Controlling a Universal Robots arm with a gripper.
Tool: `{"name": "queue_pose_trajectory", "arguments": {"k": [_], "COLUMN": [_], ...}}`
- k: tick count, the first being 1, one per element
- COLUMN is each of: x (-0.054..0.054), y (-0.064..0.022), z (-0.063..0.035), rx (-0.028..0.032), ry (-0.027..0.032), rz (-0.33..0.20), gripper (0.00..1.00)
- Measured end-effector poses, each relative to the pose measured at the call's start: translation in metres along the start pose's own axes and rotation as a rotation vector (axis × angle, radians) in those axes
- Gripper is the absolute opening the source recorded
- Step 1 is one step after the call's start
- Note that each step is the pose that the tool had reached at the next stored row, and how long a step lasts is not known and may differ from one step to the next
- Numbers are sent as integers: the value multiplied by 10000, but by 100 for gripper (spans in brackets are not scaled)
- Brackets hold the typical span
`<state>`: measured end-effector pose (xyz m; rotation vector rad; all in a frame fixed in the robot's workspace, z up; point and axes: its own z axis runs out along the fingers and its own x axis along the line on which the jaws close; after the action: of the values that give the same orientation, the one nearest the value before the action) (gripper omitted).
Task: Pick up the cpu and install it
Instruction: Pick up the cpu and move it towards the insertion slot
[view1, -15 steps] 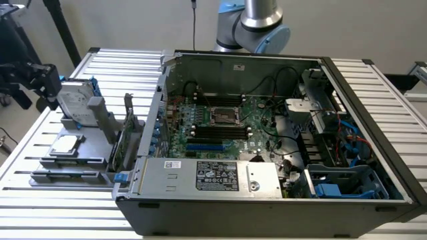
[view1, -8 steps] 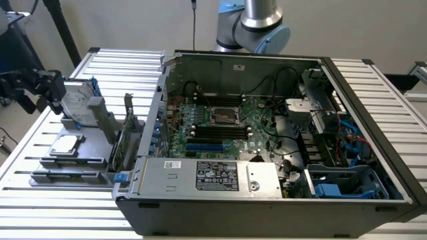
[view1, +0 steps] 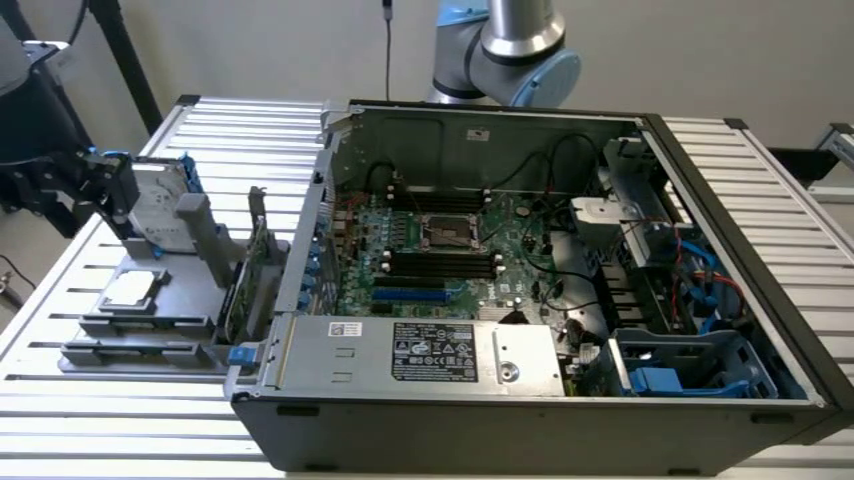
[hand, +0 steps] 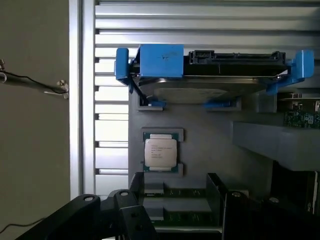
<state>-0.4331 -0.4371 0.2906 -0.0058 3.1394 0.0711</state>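
Note:
The cpu (view1: 130, 290) (hand: 160, 151), a small square chip with a silver top, lies flat in a recess of the grey fixture (view1: 180, 290) (hand: 210, 145) on the exterior view's left. My gripper (hand: 175, 189) hangs well above the fixture, open, with nothing between its dark fingers (hand: 136, 187). The chip sits a little beyond the fingertips. The dark metal-framed motherboard socket (view1: 451, 233) lies in the middle of the open computer case (view1: 534, 420).
A silver hard drive in a blue frame (view1: 158, 205) (hand: 210, 75) stands on the fixture behind the chip. A green expansion card (view1: 247, 275) stands upright between fixture and case. My arm comes in at the slatted table's (view1: 80, 400) left edge. Another arm (view1: 521, 45) rises behind the case.

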Motion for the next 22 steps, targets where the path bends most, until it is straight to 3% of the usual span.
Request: {"name": "queue_pose_trajectory", "arguments": {"k": [22], "x": [-3], "y": [-49], "z": [397], "rx": [1], "ry": [14], "rz": [-273], "gripper": [61]}}
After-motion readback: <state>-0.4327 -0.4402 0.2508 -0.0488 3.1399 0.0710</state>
